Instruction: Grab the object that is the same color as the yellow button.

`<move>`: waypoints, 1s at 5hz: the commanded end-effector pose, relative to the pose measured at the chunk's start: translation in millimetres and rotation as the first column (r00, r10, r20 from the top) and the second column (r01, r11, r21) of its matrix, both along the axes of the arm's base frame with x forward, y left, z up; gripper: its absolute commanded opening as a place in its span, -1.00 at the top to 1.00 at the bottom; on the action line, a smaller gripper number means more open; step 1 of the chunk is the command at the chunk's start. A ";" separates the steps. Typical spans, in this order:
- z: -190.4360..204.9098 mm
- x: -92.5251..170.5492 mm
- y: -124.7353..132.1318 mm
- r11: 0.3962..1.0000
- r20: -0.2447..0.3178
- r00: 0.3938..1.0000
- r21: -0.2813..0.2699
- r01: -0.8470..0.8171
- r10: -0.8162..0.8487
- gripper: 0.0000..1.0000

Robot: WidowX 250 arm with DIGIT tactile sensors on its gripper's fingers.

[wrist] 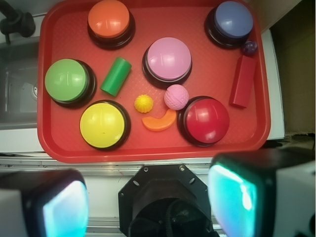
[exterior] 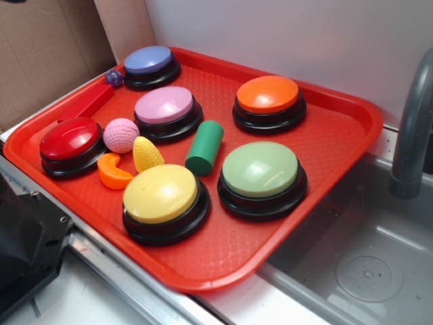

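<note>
Pre-grasp: fingers (wrist: 148, 197) spread wide, empty, high over tray (wrist: 217, 140)'s near edge; corn (wrist: 143, 103) at frame centre between yellow button (wrist: 102, 124) and pink ball (wrist: 176, 96) — next descend, straddling it, missing orange crescent (wrist: 159, 121).

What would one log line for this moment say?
fingers: open, above tray edge | corn toy: untouched, standing beside yellow button | grab: not started

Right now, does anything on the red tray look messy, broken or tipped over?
Nothing looks broken or spilled. The green cylinder and red block lie on their sides on the red tray, and the little yellow corn stands on end beside the yellow button.
</note>
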State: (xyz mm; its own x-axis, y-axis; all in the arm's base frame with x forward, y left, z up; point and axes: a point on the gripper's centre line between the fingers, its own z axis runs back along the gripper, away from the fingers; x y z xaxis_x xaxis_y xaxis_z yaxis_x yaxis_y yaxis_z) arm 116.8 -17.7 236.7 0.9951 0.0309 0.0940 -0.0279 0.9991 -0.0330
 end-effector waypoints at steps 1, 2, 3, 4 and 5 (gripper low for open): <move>0.0 0.0 0.0 1.000 0.000 1.000 0.000 0.000 0.000 -1.00; -17.8 12.5 -2.2 0.991 -0.001 0.991 -0.025 -0.133 0.133 -1.00; -38.1 25.9 -1.4 0.970 0.018 0.971 -0.052 -0.236 0.237 -1.00; -74.1 48.4 3.4 0.924 0.017 0.925 -0.059 -0.379 0.380 -1.00; -100.1 60.6 6.3 0.888 0.019 0.888 -0.044 -0.458 0.459 -1.00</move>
